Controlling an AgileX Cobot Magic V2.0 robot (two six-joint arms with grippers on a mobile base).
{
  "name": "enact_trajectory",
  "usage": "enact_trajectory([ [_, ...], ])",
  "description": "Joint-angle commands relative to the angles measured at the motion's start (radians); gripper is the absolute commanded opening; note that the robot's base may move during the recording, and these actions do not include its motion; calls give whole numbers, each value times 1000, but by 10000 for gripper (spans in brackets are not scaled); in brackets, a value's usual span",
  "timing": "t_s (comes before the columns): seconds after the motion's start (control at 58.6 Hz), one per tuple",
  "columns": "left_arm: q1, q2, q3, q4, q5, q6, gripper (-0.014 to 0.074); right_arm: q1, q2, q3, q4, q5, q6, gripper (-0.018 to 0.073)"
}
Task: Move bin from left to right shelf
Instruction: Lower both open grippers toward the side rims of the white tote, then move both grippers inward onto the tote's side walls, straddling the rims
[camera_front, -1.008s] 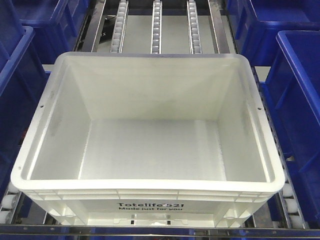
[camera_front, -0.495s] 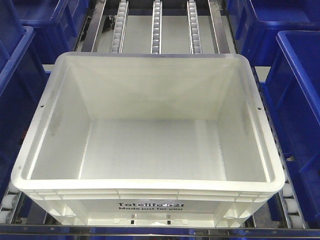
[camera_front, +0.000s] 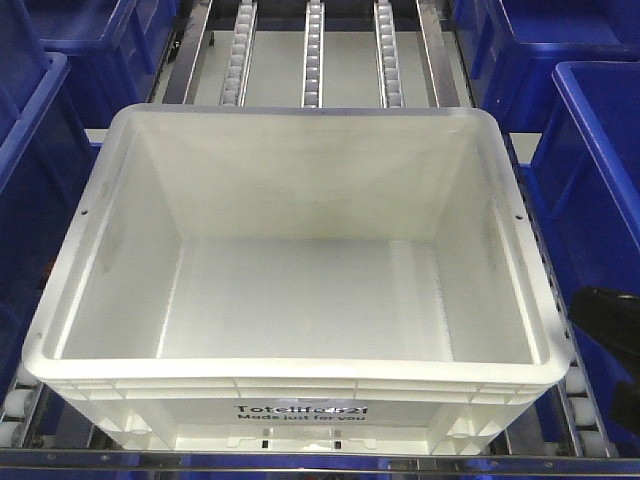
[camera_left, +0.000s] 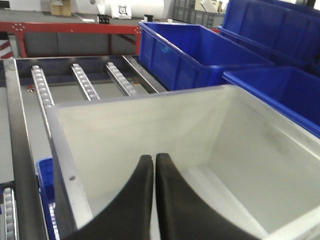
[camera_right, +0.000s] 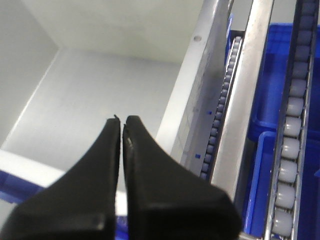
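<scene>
Change: since half a second ago a dark shape (camera_front: 612, 318) has come in at the right edge of the front view, just beside the bin (camera_front: 300, 378); the bin itself has not shifted.
Writing: black print (camera_front: 302, 413) on the bin's near wall reads "Totelife 521" over "Made just for you"; the middle of the top line is smudged.
Other labels: none can be read on the blue totes (camera_front: 598, 140).
Bin: white, open and upright, with nothing in it. It sits on the roller tracks (camera_front: 313, 55) in the middle lane, at the near end. Blue totes stand on both sides of it.
Left gripper: the left gripper (camera_left: 153, 159) has its black fingers pressed together with only a thin slit between them, and it holds nothing.
Bin to left gripper: the tips are outside the bin, pointing toward it. Whether they touch the bin cannot be told.
Right gripper: the right gripper (camera_right: 121, 121) is likewise closed to a slit, with nothing held.
Bin to right gripper: the tips lie outside the bin, just right of its right rim, by the near corner. Contact cannot be told.
Background: a red frame (camera_left: 75, 26) crosses behind the tracks in the left wrist view.
</scene>
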Motion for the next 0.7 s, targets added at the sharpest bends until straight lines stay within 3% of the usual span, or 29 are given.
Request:
enact_trajectory([
  [0.0, -7, 12, -32, -35, -86, 9, 5, -1, 9, -32, 25, -84, -10, 0],
  [0.102, -7, 15, -32, -35, -105, 9, 40, -1, 9, -32, 24, -84, -11, 38],
  [0.205, -7, 32, -32, -35, -109, 10, 99, -1, 9, -32, 21, -86, -12, 132],
  [0.547, -7, 130, -32, -36, -136, 9, 377, -1, 12, -32, 14, -159, -64, 636],
  [0.683, -7, 199, -52, -35, -172, 9, 417, -1, 51, -32, 14, -172, -62, 680],
])
